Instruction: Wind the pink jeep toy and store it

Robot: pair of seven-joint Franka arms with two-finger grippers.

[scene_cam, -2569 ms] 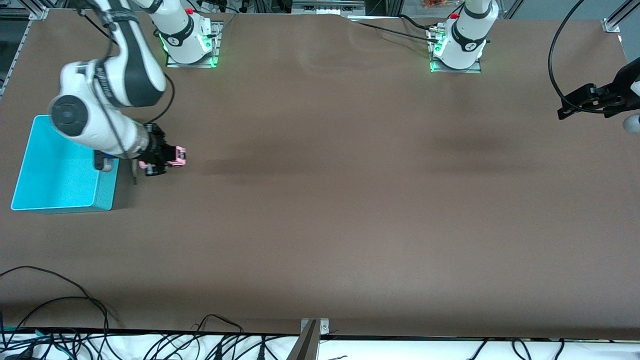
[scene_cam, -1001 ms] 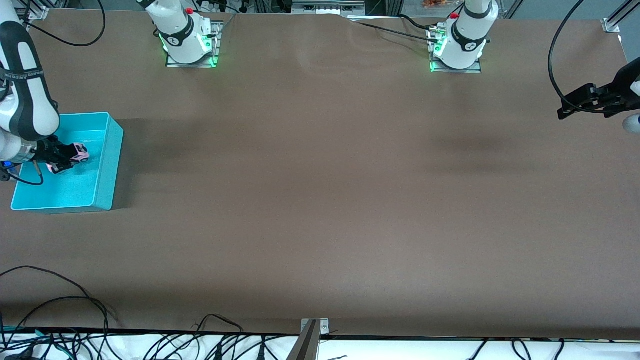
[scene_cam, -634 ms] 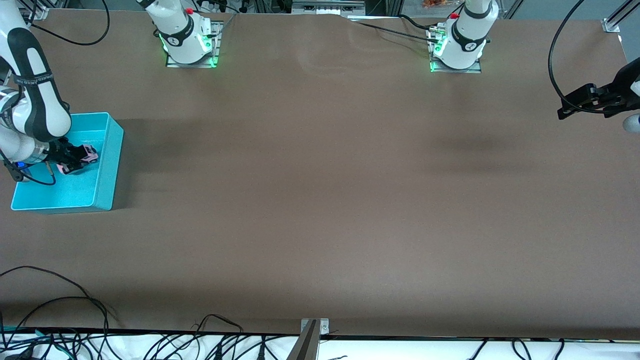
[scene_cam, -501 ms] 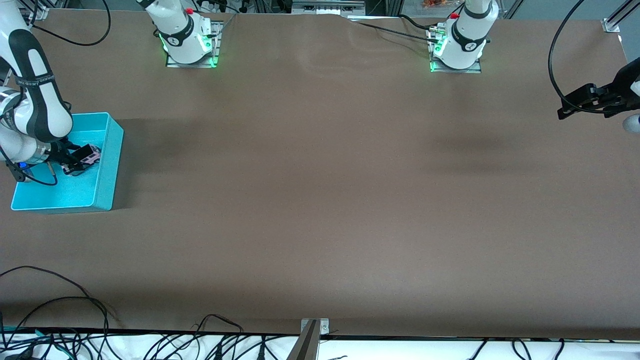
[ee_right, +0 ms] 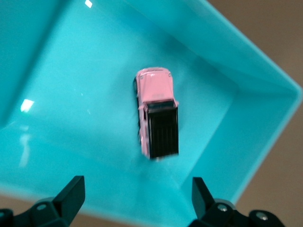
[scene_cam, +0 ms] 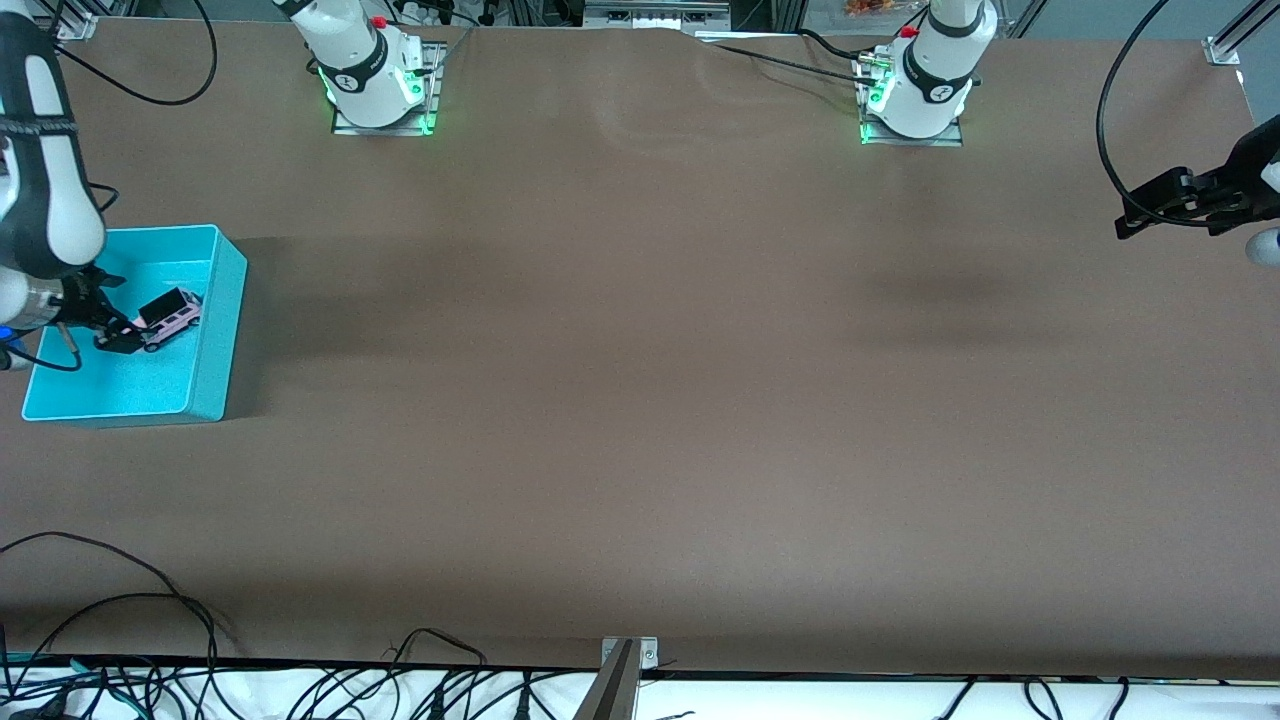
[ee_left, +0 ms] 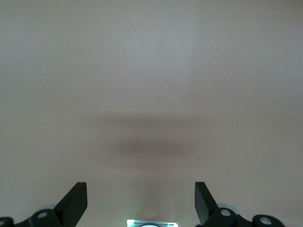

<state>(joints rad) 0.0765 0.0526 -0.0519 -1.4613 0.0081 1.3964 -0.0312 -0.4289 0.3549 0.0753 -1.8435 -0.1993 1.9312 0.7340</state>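
Both fingers [ee_right: 71, 195] apart, pink jeep toy [ee_right: 156, 124] free between, in cyan bin [ee_right: 246, 94].

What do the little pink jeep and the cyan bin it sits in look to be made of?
Small boxy pink jeep toy: probably moulded plastic or painted metal, smooth pink body with a ribbed black roof; the look leaves it open. Cyan rectangular bin: likely rigid plastic, glossy, with bright light glints on its smooth inner walls.
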